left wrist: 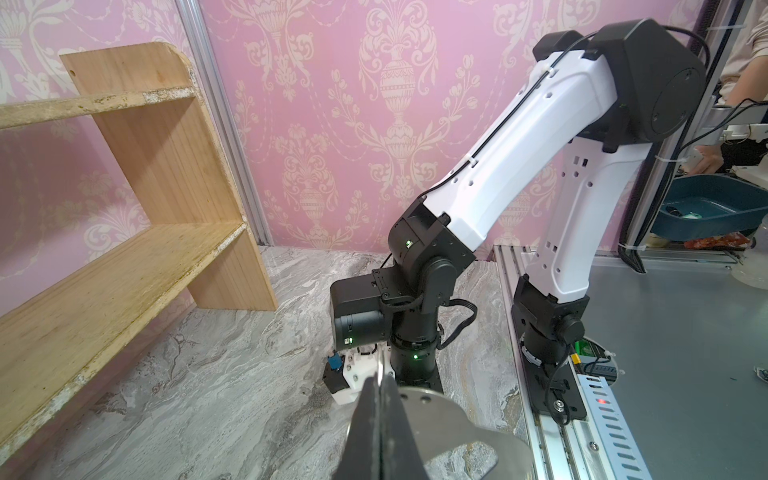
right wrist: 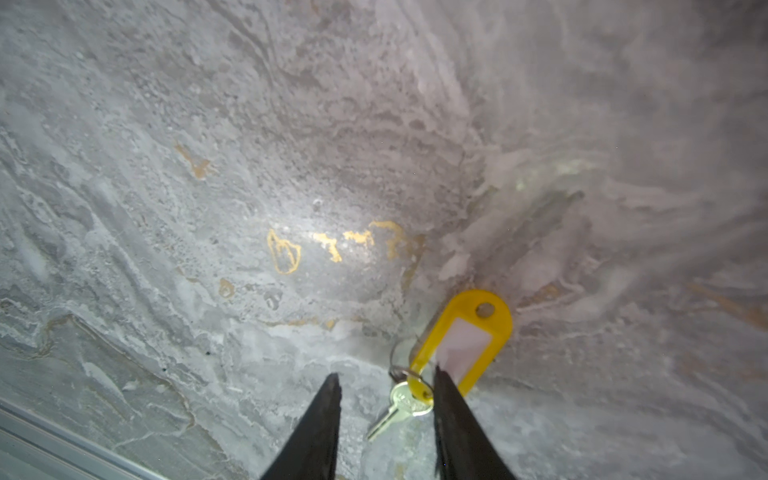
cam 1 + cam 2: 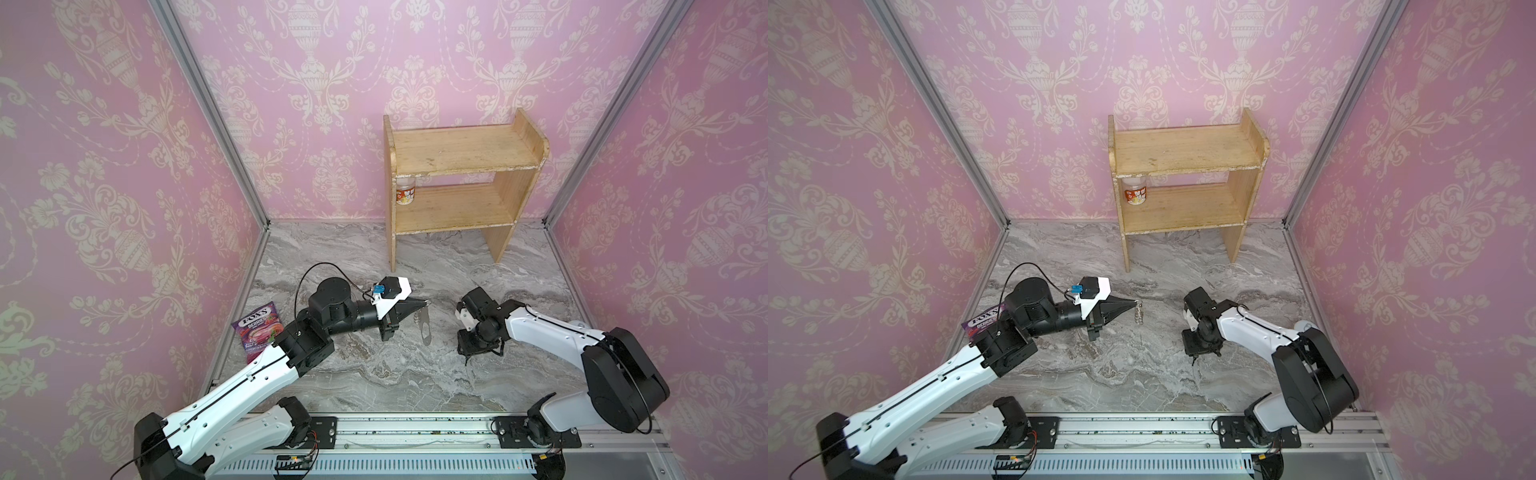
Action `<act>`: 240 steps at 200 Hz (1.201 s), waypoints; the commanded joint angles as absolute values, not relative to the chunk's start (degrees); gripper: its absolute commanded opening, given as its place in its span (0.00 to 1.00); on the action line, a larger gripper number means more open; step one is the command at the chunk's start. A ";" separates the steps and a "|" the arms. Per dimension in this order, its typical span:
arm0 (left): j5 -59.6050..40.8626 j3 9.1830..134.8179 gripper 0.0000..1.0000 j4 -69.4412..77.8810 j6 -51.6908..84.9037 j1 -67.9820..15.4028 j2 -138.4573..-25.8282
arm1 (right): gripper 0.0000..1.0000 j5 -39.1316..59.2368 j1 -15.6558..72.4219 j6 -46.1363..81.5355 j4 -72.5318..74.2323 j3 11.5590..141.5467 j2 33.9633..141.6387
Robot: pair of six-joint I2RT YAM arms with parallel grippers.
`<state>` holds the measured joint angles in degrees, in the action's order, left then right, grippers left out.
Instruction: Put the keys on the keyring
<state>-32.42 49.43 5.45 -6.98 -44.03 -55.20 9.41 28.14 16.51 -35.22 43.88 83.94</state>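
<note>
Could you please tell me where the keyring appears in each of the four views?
In a top view: the keyring hangs just right of centre from the shut left gripper.
In a top view: just left of centre, nearly edge-on.
Left wrist: close up, clamped between the fingers.
Right wrist: not in it.
Shared landmark: the wooden shelf, absent only from the right wrist view.

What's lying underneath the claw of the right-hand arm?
A small key ringed to a yellow tag lies on the marble table between the right gripper's open fingers. One finger covers a corner of the tag; in both top views the gripper hides them.
</note>
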 commanded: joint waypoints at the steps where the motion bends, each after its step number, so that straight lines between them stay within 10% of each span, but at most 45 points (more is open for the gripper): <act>1: -31.89 50.80 0.00 5.79 -8.25 -43.60 -54.29 | 0.39 7.87 28.48 17.53 -36.06 43.93 84.73; 48: -31.47 50.92 0.00 4.78 -8.67 -43.63 -53.63 | 0.36 8.21 29.43 17.88 -36.22 43.94 86.18; 130: -31.20 50.71 0.00 4.48 -8.86 -43.65 -52.93 | 0.00 9.40 32.61 21.00 -35.08 43.93 86.70; 240: -30.41 50.54 0.00 3.61 -9.92 -43.64 -52.99 | 0.00 19.75 32.61 31.10 -26.25 45.00 80.03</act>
<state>-31.11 49.43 3.92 -8.27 -44.03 -53.98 16.40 32.29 26.55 -28.77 44.51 82.15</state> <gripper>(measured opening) 0.041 0.037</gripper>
